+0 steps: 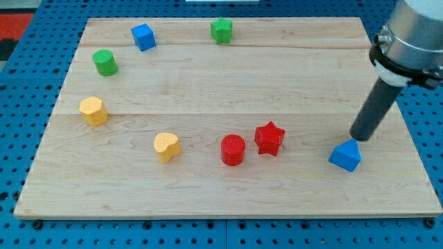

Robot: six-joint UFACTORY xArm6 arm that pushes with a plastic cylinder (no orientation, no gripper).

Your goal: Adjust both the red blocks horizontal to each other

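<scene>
Wooden board (pixel 228 83) on blue pegboard. Red cylinder (pixel 232 149) and red star (pixel 269 137): near the view's bottom, almost touching, star slightly higher. My tip (pixel 357 137): bare rod, no pincer, just above blue triangular block (pixel 345 155), well right of both reds, likely awaiting approach.

Wooden board (pixel 228 83) carries perhaps eight coloured blocks

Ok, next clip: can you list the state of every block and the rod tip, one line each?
my tip: down at the board, just above the blue triangular block, by its top edge.
red cylinder: upright, slightly lower than the star.
red star: flat, close beside the cylinder on its right.
blue triangular block: flat, near the view's right.
yellow heart: flat.
yellow hexagon: flat.
green cylinder: upright.
blue cube: flat.
green star: flat.
</scene>
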